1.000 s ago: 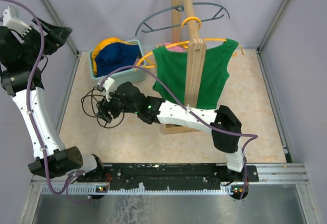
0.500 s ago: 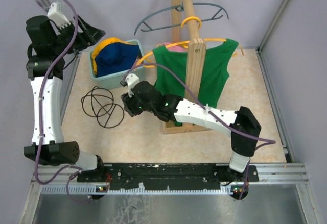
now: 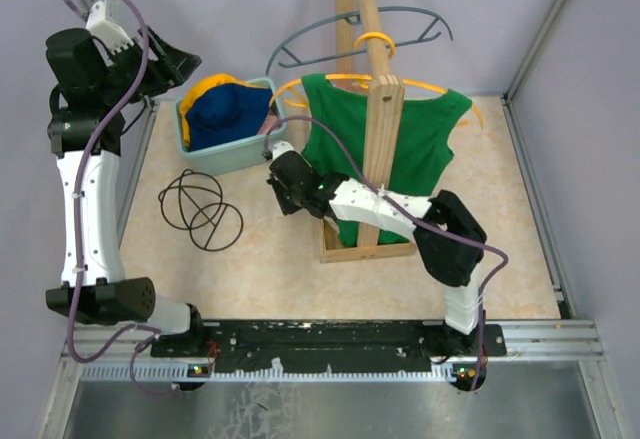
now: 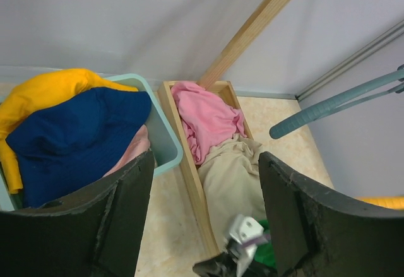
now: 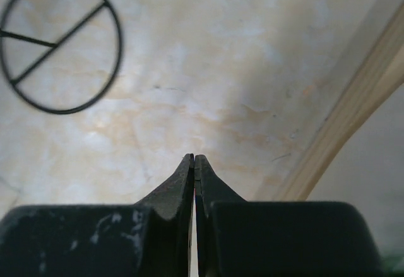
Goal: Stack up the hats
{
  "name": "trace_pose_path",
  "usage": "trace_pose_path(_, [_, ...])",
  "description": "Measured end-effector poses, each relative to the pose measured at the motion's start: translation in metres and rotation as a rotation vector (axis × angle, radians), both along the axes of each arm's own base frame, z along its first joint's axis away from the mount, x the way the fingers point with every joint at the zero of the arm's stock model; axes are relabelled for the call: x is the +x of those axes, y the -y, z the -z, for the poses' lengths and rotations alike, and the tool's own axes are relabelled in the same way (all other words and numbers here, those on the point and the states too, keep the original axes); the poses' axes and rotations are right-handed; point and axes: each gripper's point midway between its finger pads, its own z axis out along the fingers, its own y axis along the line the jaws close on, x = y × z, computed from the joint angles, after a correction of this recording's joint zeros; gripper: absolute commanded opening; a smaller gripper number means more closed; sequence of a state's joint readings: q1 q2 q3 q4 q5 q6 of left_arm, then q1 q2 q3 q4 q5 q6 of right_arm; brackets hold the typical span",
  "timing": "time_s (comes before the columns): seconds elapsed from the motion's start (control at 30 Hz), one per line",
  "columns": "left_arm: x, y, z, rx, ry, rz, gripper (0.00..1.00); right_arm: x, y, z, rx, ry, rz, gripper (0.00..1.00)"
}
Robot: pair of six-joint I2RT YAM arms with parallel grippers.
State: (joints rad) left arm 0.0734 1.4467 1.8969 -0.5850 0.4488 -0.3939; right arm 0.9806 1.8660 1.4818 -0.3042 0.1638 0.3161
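The soft navy blue bucket hat lies on top in the light teal plastic bin, at the left of the left wrist view. Under it, at the upper left, the yellow-orange fabric hat pokes out. A strip of pink fabric shows under the navy hat's right edge; I cannot tell if it has a brim. Just right of the bin is a long wooden tray. The floppy beige hat lies in it, touching a crumpled pink cloth above it.

The left gripper is up high over the bin and the tray. Its jaws are spread wide and hold nothing.

The right gripper is in the middle of the top view, near the tray's left side. Its jaws are pressed tight together with nothing between them. They point at the bare tan floor.

A thin black wire ring lies on the floor, below the bin in the top view. A green sleeveless shirt hangs on a yellow hanger from the wooden pole.
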Motion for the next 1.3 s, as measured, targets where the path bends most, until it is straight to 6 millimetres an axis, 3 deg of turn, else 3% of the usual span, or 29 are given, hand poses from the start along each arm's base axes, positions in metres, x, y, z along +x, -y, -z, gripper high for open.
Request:
trace_pose_path(0.13, [-0.001, 0.001, -0.002, -0.001, 0.004, 0.001, 0.73, 0.029, 0.017, 0.045, -0.084, -0.064, 0.065, 0.00])
trace_pose_path(0.27, [-0.002, 0.001, -0.002, -0.001, 0.006, 0.002, 0.74, 0.055, 0.025, 0.063, -0.104, -0.090, 0.117, 0.00])
trace_pose_path(0.43, [-0.004, 0.002, -0.003, 0.000, 0.008, 0.005, 0.74, 0.090, 0.027, 0.052, -0.070, -0.072, 0.187, 0.00])
trace_pose_path(0.7, [-0.003, 0.003, 0.006, 0.005, -0.010, 0.014, 0.74, 0.113, 0.021, 0.038, -0.080, -0.035, 0.260, 0.00])
trace_pose_path(1.0, [-0.003, 0.004, 0.006, 0.007, -0.008, 0.019, 0.75, 0.124, 0.031, 0.028, -0.174, -0.010, 0.333, 0.00])
trace_pose_path(1.3, [0.000, 0.004, 0.003, 0.005, 0.007, 0.023, 0.75, 0.085, 0.085, 0.079, -0.339, -0.104, 0.363, 0.00])
